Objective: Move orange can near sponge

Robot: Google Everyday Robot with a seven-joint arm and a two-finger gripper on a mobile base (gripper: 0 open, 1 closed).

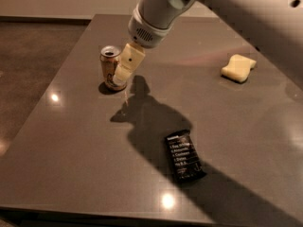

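Gleaming grey table [71, 141], brown floor [28, 70], hand [120, 77] at orange can [108, 66]

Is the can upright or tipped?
Upright: the can has its silver top facing up and its base on the table. Gripper close beside it.

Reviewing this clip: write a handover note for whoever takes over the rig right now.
Pincer: low beside the orange can, overlapping its sponge-facing side in the view; a grip cannot be confirmed.
Orange can: upright on the table, at the left of the view.
Sponge: at the right of the view, well apart from the can.
Black snack bar wrapper: nearer the front edge, clear of both.
Done: the pincer is at the can.
Left: secure the can, carry it across, set it near the sponge.
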